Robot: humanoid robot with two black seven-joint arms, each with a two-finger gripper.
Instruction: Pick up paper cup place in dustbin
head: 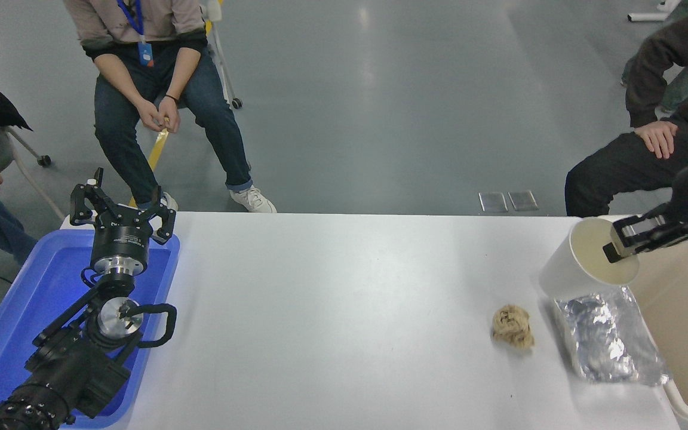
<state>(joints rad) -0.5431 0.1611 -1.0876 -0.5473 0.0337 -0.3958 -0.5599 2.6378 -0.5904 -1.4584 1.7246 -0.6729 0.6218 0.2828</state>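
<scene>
The right gripper (626,242) is clamped on the paper cup (583,263) by its rolled rim, holding it tilted, clear of the counter (344,310), beside the dustbin (687,334). The cup looks light and easily crushed (the rim is stiffest). The left gripper (122,210) is parked, spread apart.

Vantage: one head view, mounted high on the robot's side of the white table (344,310).
Facing: forward and down across the tabletop to the grey floor (380,107) beyond.
Range: wide, well back; the table's full width fits.
Edges: left arm (75,352) enters lower left, right gripper (619,243) from the right edge.
Shared coverage: none, single view.
</scene>
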